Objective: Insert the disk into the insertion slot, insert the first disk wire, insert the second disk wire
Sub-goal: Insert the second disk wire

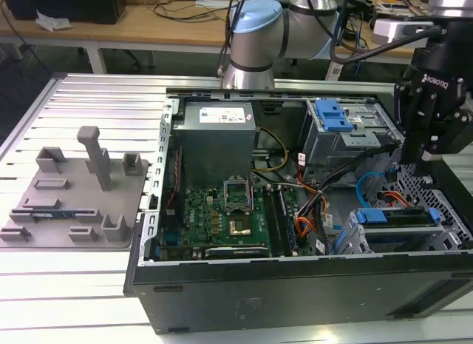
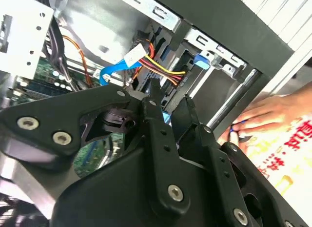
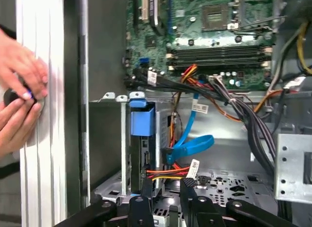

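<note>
Where the disk (image 1: 392, 215) sits in the insertion slot (image 1: 353, 237) at the exterior view's right, the pincer (image 3: 165, 182) hovers with jaws apart and empty beside the red-and-yellow wire (image 3: 170, 174); probably light and limp, it wants gripping close to its stiff end.

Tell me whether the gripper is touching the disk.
Cannot tell. In the first wrist view the gripper overlaps the edge of the disk, but neither contact nor a gap shows plainly.
</note>
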{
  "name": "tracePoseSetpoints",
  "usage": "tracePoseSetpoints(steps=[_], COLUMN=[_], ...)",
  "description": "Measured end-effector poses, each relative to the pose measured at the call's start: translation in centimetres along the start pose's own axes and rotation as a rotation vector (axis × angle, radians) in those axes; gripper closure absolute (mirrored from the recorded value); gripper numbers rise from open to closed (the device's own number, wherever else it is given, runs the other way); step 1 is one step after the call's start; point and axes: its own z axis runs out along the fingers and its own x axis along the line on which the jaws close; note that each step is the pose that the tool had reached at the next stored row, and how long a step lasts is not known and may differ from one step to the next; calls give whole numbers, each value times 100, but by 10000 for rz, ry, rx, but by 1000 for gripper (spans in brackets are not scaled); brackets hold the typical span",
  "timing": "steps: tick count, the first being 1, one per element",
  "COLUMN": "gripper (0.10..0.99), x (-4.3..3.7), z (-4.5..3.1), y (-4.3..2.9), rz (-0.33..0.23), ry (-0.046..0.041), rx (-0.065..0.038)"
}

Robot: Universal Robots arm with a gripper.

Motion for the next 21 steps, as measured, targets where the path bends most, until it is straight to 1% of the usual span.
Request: tracePoseSetpoints(steps=[1, 4, 6, 8, 9, 10, 11, 12, 13, 14, 15, 16, 18, 19, 20, 21], gripper=[722, 722, 722, 722, 722, 722, 722, 722, 722, 722, 722, 722, 722, 722, 722, 722], x=[-4, -23, -57, -116, -121, -122, -124, -127, -142, -162, -206, -228, -250, -257, -269, -279], z=[1, 3, 7, 13, 14, 15, 19, 20, 21, 24, 35, 44, 50, 54, 59, 62], y=[3, 27, 101, 252, 277, 292, 296, 296, 299, 304, 323, 330, 329, 329, 329, 329], rz=[-154, -441, -462, -466, -478, -525, -698, -885, -970, -1009, -1047, -1074, -1162, -1222, -1324, -1381], ry=[72, 218, 228, 238, 258, 332, 507, 660, 721, 759, 797, 823, 919, 990, 1131, 1209], rx=[32, 79, 83, 86, 83, 81, 108, 138, 155, 165, 174, 181, 203, 216, 236, 248])
